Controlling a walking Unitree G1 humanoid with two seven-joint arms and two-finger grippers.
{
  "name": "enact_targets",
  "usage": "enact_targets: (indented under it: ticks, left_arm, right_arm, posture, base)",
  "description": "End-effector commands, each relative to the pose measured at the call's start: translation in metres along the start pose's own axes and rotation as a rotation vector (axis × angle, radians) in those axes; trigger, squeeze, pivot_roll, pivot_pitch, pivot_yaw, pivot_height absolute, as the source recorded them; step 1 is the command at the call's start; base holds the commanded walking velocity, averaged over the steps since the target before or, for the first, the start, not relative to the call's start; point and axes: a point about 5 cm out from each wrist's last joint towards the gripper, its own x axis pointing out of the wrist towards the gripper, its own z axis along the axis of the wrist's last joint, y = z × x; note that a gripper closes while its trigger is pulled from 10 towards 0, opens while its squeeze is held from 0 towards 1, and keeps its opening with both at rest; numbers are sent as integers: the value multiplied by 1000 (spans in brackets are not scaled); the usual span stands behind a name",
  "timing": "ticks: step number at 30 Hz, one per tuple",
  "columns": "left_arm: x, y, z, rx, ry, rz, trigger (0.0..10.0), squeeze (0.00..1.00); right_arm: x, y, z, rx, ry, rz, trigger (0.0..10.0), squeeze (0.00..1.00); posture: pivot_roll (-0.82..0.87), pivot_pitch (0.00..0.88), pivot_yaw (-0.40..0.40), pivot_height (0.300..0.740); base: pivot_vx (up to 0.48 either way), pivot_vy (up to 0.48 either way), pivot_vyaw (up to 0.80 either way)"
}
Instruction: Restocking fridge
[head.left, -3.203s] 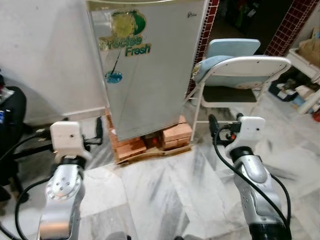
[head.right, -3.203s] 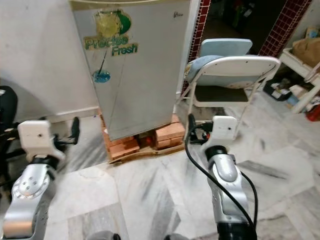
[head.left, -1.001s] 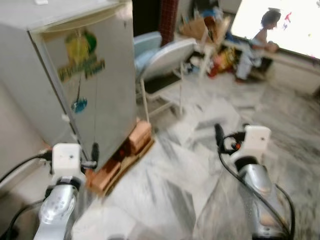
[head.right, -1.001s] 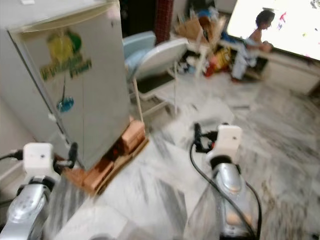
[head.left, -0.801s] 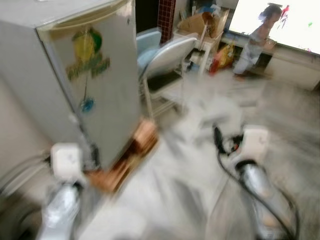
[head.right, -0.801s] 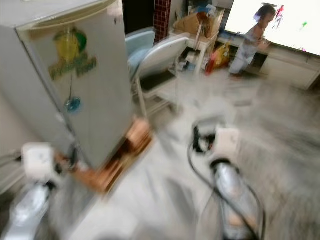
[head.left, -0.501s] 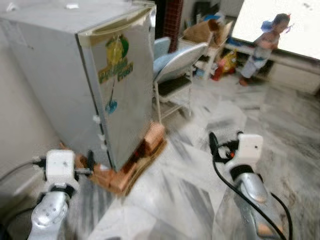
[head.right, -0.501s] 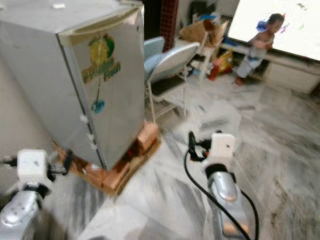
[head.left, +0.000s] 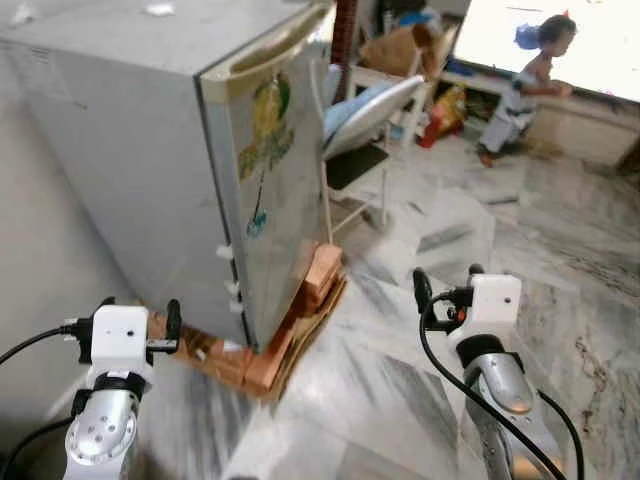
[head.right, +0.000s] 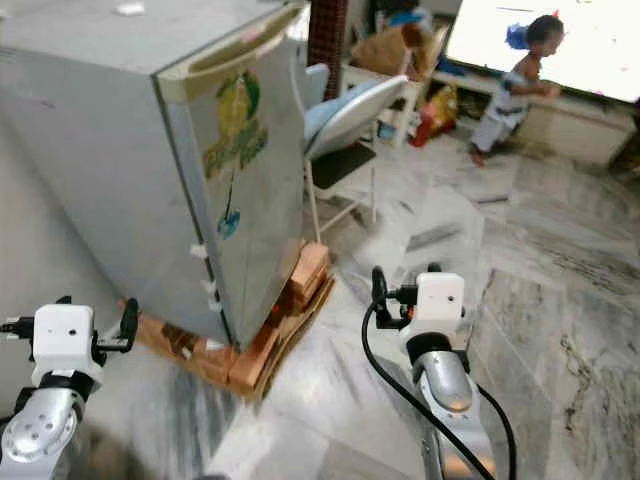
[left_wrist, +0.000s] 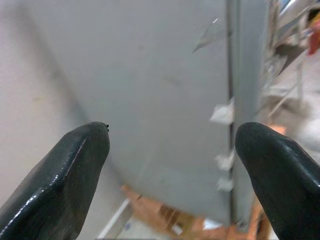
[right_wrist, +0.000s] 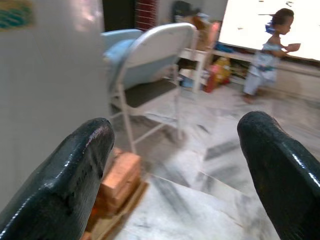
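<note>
Nearest, the left gripper (left_wrist: 172, 175) and right gripper (right_wrist: 175, 165) are both held up with fingers spread wide, gripping nothing. Beyond them one grey fridge (head.left: 160, 150) stands shut on a stack of bricks (head.left: 300, 320), beside one folding chair (head.left: 370, 110). Farthest, slightly blurred, one person (head.left: 525, 75) stands by a bright TV screen.

Both silver arms are bent and raised forward, low in the head views. The left gripper (head.left: 138, 308) and the right gripper (head.left: 446, 282) point ahead, each with its two black fingers spread wide, holding nothing.
</note>
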Motion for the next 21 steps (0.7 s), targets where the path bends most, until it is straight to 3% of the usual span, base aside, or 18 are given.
enact_targets:
  ticks: [1,8,13,19,21]
  left_arm:
    - [1,-7,2,-16,-7,-39,10000,0]
    - [5,-14,8,-45,-45,-65,10000,0]
    - [4,-15,8,-46,-41,-65,10000,0]
    - [5,-17,9,-96,-31,-101,10000,0]
    - [6,-17,11,-97,-37,-105,10000,0]
  right_arm:
    - [-2,-9,-5,-8,26,-39,10000,0]
    - [0,-8,-5,-7,18,-33,10000,0]
    - [0,-8,-5,-5,20,-31,10000,0]
    - [2,-4,-8,30,29,-52,10000,0]
    - [8,-3,-7,94,13,-117,10000,0]
  posture:
    - [84,38,-37,740]
    - [81,41,-38,740]
    - [81,44,-40,740]
    - [87,52,-39,740]
    - [86,54,-20,740]
  base:
    - [296,379,-800]
    - [331,176,-713]
    - [0,0,0]
    - [0,0,-800]
    - [0,0,-800]
